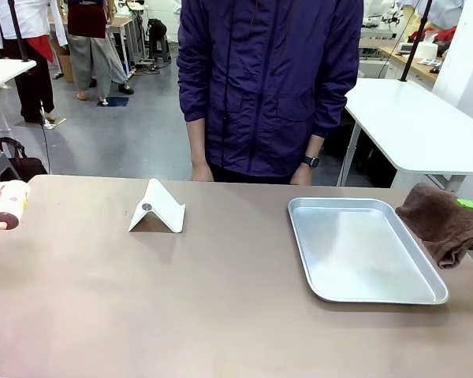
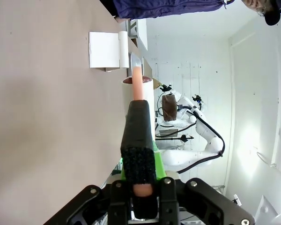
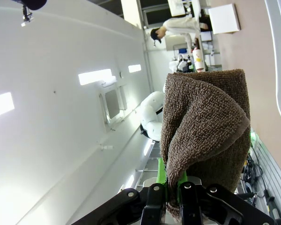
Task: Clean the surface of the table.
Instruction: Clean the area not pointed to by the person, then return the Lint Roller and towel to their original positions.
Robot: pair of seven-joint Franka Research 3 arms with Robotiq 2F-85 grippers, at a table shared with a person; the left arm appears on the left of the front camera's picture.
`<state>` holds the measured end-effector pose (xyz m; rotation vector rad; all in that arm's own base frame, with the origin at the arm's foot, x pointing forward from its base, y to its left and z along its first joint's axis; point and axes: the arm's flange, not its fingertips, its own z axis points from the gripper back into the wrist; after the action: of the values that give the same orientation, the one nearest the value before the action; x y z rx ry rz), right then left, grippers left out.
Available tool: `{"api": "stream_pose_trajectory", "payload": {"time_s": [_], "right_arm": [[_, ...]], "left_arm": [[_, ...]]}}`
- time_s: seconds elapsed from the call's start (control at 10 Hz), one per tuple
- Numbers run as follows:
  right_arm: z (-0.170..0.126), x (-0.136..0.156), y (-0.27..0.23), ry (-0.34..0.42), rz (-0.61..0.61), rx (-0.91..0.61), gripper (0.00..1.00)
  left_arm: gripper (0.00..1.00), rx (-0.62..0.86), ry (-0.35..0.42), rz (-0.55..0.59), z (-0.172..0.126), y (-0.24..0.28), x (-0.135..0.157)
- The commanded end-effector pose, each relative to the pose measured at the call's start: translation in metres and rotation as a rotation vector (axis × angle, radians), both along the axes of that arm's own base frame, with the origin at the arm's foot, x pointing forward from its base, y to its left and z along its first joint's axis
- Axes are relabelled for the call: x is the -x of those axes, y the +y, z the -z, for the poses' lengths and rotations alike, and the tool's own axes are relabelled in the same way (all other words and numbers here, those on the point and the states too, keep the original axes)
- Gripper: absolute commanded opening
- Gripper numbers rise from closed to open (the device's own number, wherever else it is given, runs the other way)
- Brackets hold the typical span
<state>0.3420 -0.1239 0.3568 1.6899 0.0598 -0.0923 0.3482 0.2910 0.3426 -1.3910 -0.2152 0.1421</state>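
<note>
The table (image 1: pixel 221 299) has a matte brownish-taupe top. At its left edge a pinkish lint roller (image 1: pixel 5 206) hangs well above the surface. In the left wrist view my left gripper (image 2: pixel 138 115) is shut on the lint roller's pink handle (image 2: pixel 137 82), with the roll (image 2: pixel 145 101) beyond the fingertips. At the right edge a brown towel (image 1: pixel 441 224) hangs bunched beside the tray. My right gripper (image 3: pixel 173 183) is shut on the brown towel (image 3: pixel 206 126), which drapes over its fingers. A bit of its green pad (image 1: pixel 471 204) shows behind the cloth.
A white folded stand (image 1: pixel 156 209) sits left of centre toward the far edge. A shallow silver metal tray (image 1: pixel 363 250) lies at the right. A person in a dark jacket (image 1: pixel 268 79) stands at the far side, hands near the edge. A white table (image 1: pixel 426 126) stands behind right.
</note>
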Motion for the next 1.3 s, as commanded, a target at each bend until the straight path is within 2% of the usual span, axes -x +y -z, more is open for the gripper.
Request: {"api": "stream_pose_trajectory", "payload": {"time_s": [0.0,1.2], "right_arm": [[-0.0048,0.0000,-0.0004,-0.005,-0.008,-0.006,0.09],[-0.0048,0.0000,-0.0004,-0.005,-0.008,-0.006,0.09]], "left_arm": [[0.22,0.003,0.014,-0.002,-0.0055,0.0019,-0.0023],[0.22,0.003,0.014,-0.002,-0.0055,0.0019,-0.0023]]}}
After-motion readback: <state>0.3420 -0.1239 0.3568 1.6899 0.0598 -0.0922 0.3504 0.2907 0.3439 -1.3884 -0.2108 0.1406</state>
